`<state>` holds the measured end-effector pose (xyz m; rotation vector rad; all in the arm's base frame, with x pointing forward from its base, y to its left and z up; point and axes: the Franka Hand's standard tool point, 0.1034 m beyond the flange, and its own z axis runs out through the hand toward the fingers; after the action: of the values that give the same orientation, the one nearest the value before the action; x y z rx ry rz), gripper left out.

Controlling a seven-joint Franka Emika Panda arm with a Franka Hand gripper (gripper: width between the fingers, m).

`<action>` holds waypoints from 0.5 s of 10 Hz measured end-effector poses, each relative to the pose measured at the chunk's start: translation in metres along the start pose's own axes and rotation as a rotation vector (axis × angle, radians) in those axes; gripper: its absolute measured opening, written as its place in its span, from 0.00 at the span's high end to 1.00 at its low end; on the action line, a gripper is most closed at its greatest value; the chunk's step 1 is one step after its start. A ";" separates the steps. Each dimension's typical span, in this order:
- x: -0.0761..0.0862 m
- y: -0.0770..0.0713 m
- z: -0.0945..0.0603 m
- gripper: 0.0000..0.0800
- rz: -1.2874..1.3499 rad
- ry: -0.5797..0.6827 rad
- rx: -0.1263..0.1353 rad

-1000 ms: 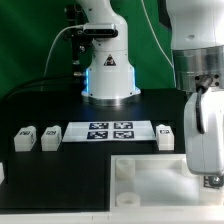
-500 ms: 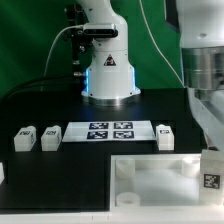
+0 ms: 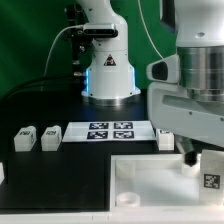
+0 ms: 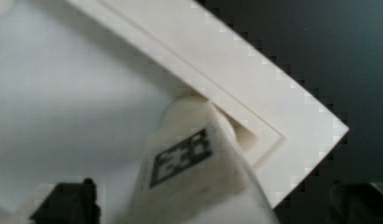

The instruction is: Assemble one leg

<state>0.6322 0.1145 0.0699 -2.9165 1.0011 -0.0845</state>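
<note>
The pincer (image 4: 223, 205) hangs over the white square piece (image 3: 150, 178) at the surface's (image 3: 60, 170) near corner on the exterior view's right. Its fingers (image 4: 67, 200) stand apart, touching nothing. A leg (image 4: 202, 160) stands just inside that piece's corner rim. Three more legs (image 3: 50, 138) line the marker board (image 3: 110, 131), with bare surface before them.

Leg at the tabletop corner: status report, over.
Gripper open, fingers clear of the part. Leg upright in the corner of the white tabletop. Three spare legs by the marker board. Nothing blocking.
</note>
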 end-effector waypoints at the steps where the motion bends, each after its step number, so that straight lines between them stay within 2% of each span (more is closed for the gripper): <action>1: 0.001 0.000 -0.001 0.19 -0.154 0.008 -0.008; 2: 0.001 0.000 0.000 0.19 -0.280 0.011 -0.014; 4: 0.001 0.001 0.000 0.19 -0.268 0.009 -0.014; 5: 0.001 0.000 0.001 0.35 -0.226 0.008 -0.011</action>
<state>0.6325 0.1138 0.0691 -3.0294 0.6710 -0.1000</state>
